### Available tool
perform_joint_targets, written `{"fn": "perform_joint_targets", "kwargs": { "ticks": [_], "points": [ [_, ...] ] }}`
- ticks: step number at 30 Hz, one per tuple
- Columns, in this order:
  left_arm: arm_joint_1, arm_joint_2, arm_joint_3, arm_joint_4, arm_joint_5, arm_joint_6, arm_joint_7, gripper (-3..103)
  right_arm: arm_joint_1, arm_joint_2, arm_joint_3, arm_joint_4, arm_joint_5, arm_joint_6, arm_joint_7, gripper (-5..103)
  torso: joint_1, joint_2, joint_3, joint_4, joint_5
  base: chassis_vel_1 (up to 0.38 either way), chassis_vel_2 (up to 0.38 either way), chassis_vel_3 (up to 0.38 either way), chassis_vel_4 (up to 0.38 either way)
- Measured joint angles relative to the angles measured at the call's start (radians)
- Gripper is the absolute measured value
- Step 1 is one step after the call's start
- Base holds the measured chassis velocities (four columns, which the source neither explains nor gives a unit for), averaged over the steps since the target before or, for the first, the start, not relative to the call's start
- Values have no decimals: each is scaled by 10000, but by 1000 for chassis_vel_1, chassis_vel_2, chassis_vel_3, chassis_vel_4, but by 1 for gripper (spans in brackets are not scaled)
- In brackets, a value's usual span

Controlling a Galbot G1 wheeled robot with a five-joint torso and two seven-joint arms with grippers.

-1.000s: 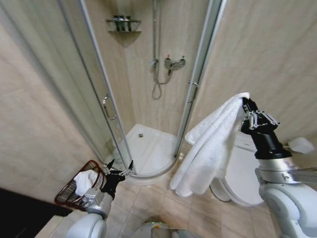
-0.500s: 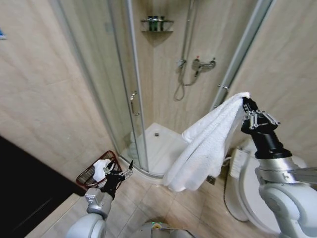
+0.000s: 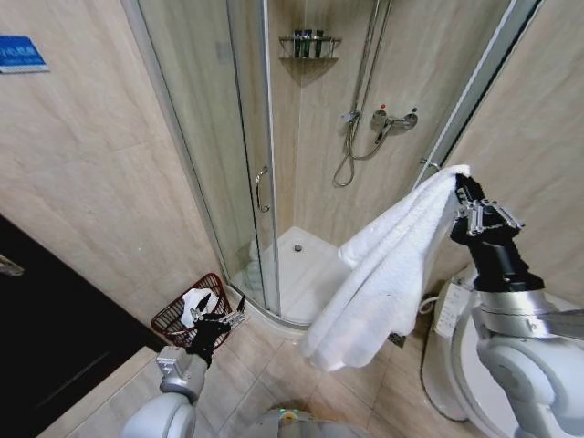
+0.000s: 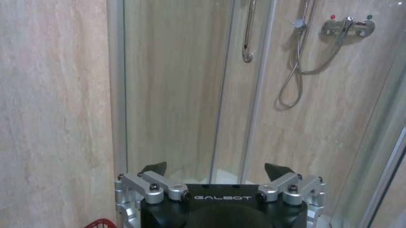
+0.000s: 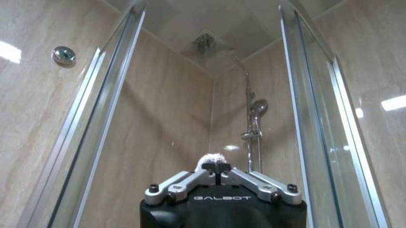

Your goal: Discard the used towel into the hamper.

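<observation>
- Beige tiled bathroom, glass corner shower cubicle (image 3: 274, 182) at the far wall.
- Small reddish-brown wire hamper (image 3: 182, 315) on the floor left of the cubicle, partly hidden behind the left gripper (image 3: 217, 315), whose fingers are spread wide.
- Right gripper (image 3: 470, 196), raised on the right, pinches a white terry towel (image 3: 383, 265) hanging down.

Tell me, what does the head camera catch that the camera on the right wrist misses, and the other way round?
The head view alone shows the white towel's full drape from the raised right gripper, and the reddish wire hamper on the floor beside the shower's glass door, with the left gripper, jaws open, low in front of it. The right wrist view alone looks up to the ceiling and the shower head, and shows its jaws shut on a tuft of towel. Both show the shower's glass panels and beige tiled walls.
</observation>
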Motion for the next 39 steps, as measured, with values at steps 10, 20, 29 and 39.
{"fn": "perform_joint_targets", "kwargs": {
  "ticks": [10,20,29,39],
  "points": [
    [-1,0,0,0,0,0,0,100,31,-2,-17,0,-16,0,0,0,3,-2,1,1,-1,55,-48,-67,90],
    [3,1,-1,0,0,0,0,100,59,-4,-29,1,-73,62,71,0,-16,4,-8,-1,-4,172,-161,-171,157],
    [-1,0,0,0,0,0,0,100,46,-33,3,0,-77,66,87,0,6,-3,2,4,1,-6,-28,12,16],
    [0,0,0,0,0,0,0,100,38,-32,-21,1,-48,72,74,0,-3,-3,-1,-1,-1,-7,15,23,-8]
  ]
}}
